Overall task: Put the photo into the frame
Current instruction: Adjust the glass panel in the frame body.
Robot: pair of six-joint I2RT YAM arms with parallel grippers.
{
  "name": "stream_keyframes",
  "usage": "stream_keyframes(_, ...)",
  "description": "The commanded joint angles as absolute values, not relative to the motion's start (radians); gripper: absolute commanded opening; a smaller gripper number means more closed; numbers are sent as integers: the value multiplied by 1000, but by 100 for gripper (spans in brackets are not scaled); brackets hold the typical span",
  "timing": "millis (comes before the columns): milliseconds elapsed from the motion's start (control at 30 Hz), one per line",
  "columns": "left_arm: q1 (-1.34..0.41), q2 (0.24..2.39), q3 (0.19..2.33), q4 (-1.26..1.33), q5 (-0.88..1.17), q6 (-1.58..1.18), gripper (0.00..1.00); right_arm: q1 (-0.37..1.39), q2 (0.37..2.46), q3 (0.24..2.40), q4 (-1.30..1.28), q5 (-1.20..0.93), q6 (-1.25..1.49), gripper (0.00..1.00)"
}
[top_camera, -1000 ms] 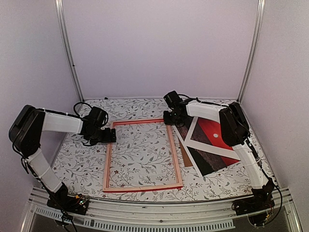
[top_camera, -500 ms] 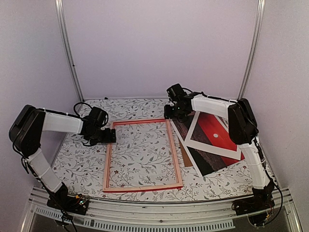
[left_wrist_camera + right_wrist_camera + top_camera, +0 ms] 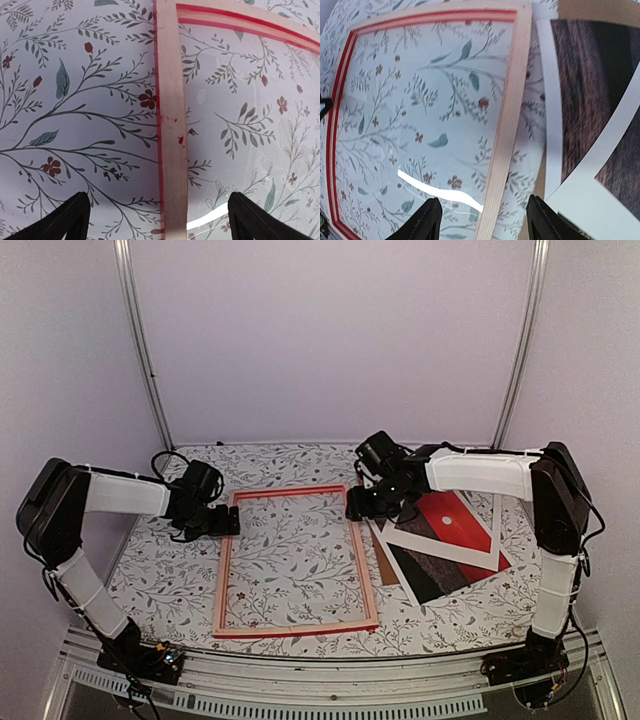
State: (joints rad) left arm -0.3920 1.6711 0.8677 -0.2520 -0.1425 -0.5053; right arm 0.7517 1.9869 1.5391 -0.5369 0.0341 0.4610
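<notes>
Top view: the frame (image 3: pixel 295 629) lies flat on the worktop (image 3: pixel 160 580), with the photo (image 3: pixel 445 508) just to its right, partly under a white mat (image 3: pixel 450 550). Left wrist: the left fingers (image 3: pixel 70 220) are spread wide astride a rail, holding nothing. Right wrist: the right fingers (image 3: pixel 427 222) are apart above a rail.

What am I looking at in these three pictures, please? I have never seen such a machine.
Two robot arms stand at a table with a floral cover. One picture is from a camera above; the other two are from cameras on the wrists, showing their own black fingers. A red frame lies pale back up. Beside it lies the photo, partly under a white mat. The left gripper and right gripper are open, the left astride a frame rail, the right above one, holding nothing.
</notes>
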Motion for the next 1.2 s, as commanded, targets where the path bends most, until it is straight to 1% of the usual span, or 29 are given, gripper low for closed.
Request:
stream_keyframes(0, -400, 1625, 888, -268, -125, -512, 98, 833, 1898, 1423, -615, 49, 532, 62)
stream_keyframes(267, -400, 1611, 874, -283, -113, -517, 98, 932, 1783, 1240, -673, 61, 641, 62)
stream_keyframes(467, -400, 1600, 855, -278, -113, -527, 98, 984, 1730, 1157, -664, 36, 695, 62)
stream_keyframes(1167, -400, 1594, 835, -262, -112, -528, 98, 1120, 1768, 1128, -713, 50, 767, 61)
